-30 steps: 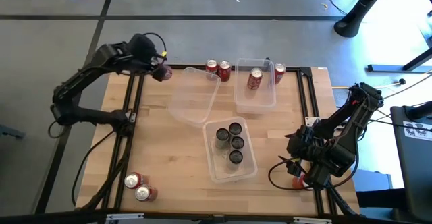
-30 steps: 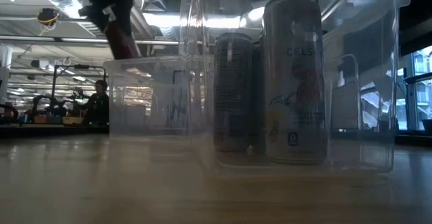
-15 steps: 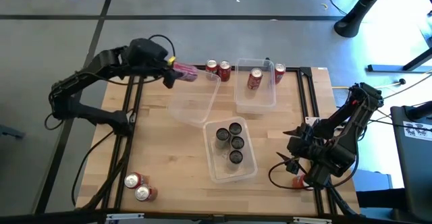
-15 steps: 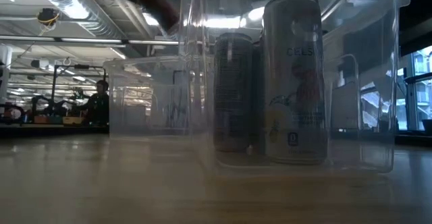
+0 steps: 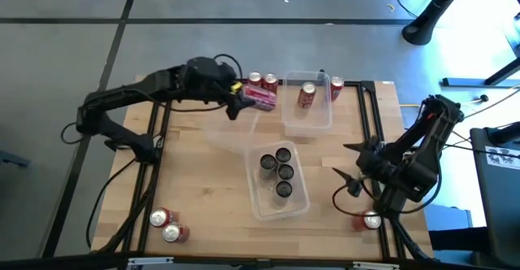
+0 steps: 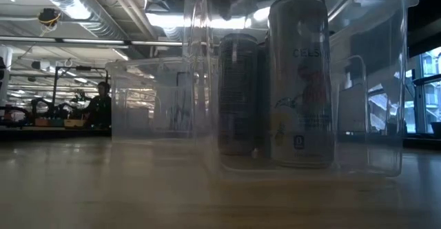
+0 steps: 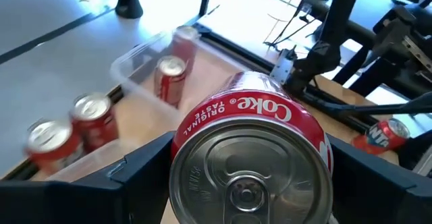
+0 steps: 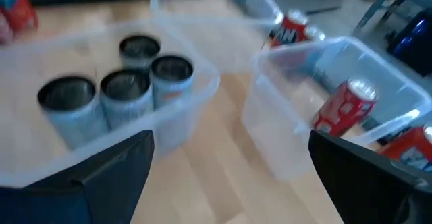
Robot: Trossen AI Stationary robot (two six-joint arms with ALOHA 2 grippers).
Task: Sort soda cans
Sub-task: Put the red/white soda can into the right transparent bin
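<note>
A red Coke can (image 5: 262, 98) hangs over the far rim of an empty clear bin (image 5: 230, 126), with my left gripper (image 5: 244, 101) shut on it; the left wrist view shows its silver top (image 7: 246, 177). My right gripper (image 5: 348, 170) hovers open and empty near the table's right edge, a red can (image 5: 370, 219) standing on the table in front of it. Several dark cans (image 5: 278, 171) stand in the near bin (image 5: 262, 207). One red can (image 5: 306, 96) stands in the far bin (image 5: 313, 124). My left gripper pinches the Coke can by its side wall (image 7: 181, 143), one finger (image 7: 138, 177) on each side. The fingers lie along the can, whose silver top faces back toward the wrist. The can is lifted clear and lies nearly level, pointing toward the table's right.
Two red cans (image 5: 262, 81) stand at the far edge beside the far bin, one more (image 5: 335, 87) stands at its right, and two (image 5: 167, 225) stand at the near left corner. Black rails (image 5: 370, 115) run along both table sides.
My left gripper has carried the Coke can along the far edge toward the table's right, to above the empty bin, tipping up from steeply down to nearly level. My right gripper has risen a little and rolled, uncovering the red can near the right front corner.
</note>
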